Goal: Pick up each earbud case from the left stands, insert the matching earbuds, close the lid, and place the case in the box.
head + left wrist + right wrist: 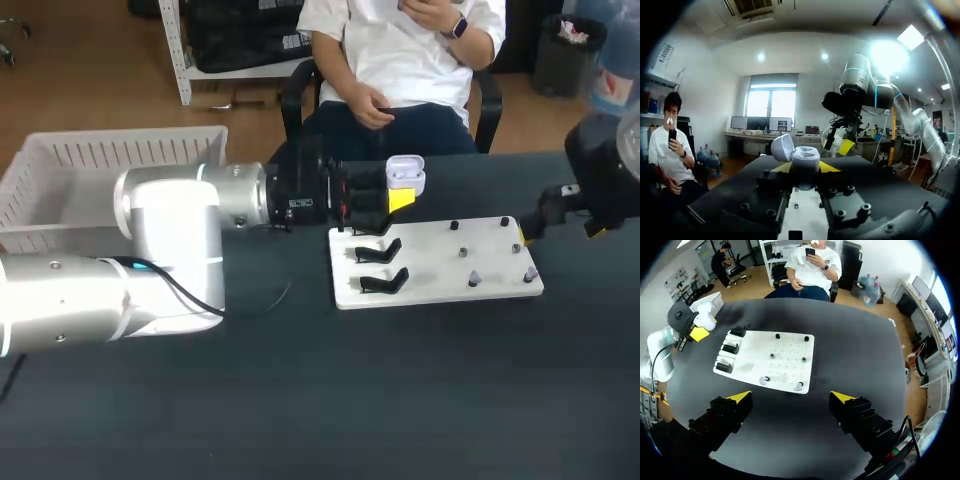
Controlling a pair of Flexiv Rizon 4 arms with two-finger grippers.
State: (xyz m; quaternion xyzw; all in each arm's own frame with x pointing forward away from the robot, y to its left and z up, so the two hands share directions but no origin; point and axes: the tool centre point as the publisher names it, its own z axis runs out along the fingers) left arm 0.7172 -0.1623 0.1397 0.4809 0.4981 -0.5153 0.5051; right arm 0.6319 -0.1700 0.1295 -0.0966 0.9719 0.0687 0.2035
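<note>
**Left jaws carry the open case; right jaws empty.**

The small white glossy plastic earbud case point(406, 175) is held clear of the dark table point(300, 400), near the stand end of the flat white board with black stands point(435, 262). The left jaws are closed on its lower body from two sides, and its rounded lid point(782, 146) is hinged up. The right jaws stand wide apart with nothing between them, by the board's other end. The white slatted plastic basket point(100, 165) sits well apart, at the table's left. Judgement: the case is light, rigid and smooth-shelled, so it is likely to slip or twist under a loose pinch. The hinge looks like the weak point. It is best gripped across the flat sides of the lower half, keeping off the lid and leaving the cavity open for insertion.
</note>
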